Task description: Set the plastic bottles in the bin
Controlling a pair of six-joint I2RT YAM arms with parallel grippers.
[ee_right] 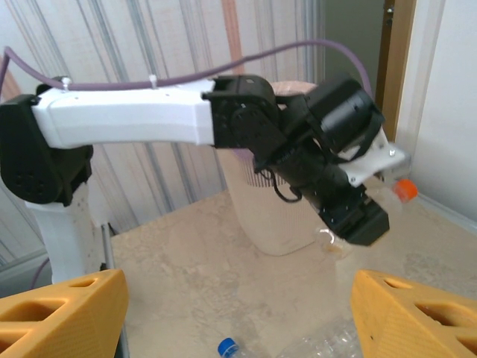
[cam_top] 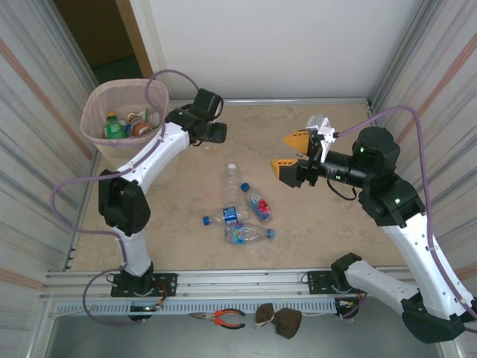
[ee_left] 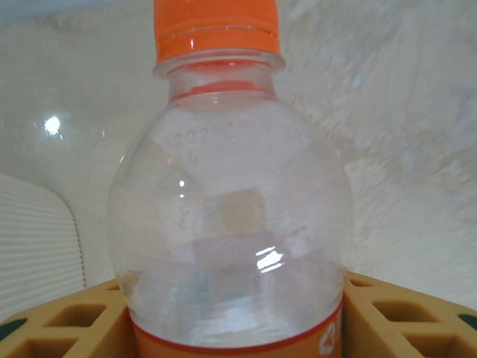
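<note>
While left claw (cam_top: 215,133) grips bottle (ee_left: 231,224), tabletop (cam_top: 257,145) beneath lies bare.

I am making out faint printed digits (ee_left: 223,138) on the shoulder of the orange-capped bottle (ee_left: 231,246), upper middle of the left wrist frame, beginning "202", the rest blurring. Labels on the loose bottles (cam_top: 250,233), centre of the top frame, are showing too small to read.

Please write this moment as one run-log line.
left hand: grips orange-capped bottle | right hand: open, empty | bin: binned bottles | table: loose bottles
</note>
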